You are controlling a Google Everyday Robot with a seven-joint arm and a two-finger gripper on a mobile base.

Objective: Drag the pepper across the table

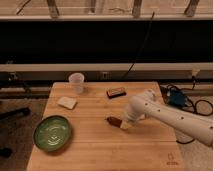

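Note:
The pepper (pixel 113 120) is a small dark red-brown tapered thing lying near the middle of the light wooden table (pixel 95 150). The white arm reaches in from the right, and its gripper (pixel 123 125) sits right at the pepper's right end, low on the tabletop. The gripper is shut, with the pepper's right end under or between its tips; whether it pinches the pepper or only presses against it does not show.
A green plate (pixel 52 132) sits at the front left. A pale sponge-like block (pixel 67 102) and a translucent cup (pixel 76 82) stand at the back left. A dark rectangular block (pixel 116 92) lies at the back centre. Cables and a blue box (pixel 176 97) lie beyond the right edge.

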